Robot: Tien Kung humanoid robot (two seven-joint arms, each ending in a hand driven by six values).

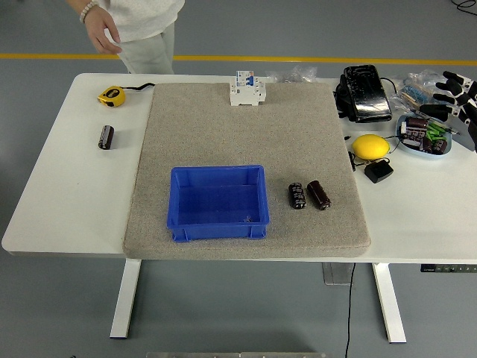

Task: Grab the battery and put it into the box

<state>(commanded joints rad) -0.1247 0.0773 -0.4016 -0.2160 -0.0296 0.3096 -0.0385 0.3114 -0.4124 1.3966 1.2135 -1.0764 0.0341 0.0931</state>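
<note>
1. Blue plastic forms the box (pixel 218 201), which sits open-topped on the near part of a beige mat (pixel 246 127) covering the middle of the white table (pixel 67 194).
2. Two dark batteries (pixel 297 195) (pixel 319 195) lie side by side on the mat just right of the box, apart from it.
3. Another battery (pixel 106 137) lies off the mat, well left of the box and farther back.
4. Beyond that battery is a yellow tape measure (pixel 111 95).
5. Far behind the box, at the mat's back edge, stands a white breaker switch (pixel 247 89).
6. Right hand (pixel 456 95) hovers far right of the box, at the picture's edge above a bowl of small parts (pixel 421 134); its black fingers are spread and hold nothing.
7. Behind the table, left of the box, a person's hand (pixel 100 30) hangs free, touching nothing.
</note>
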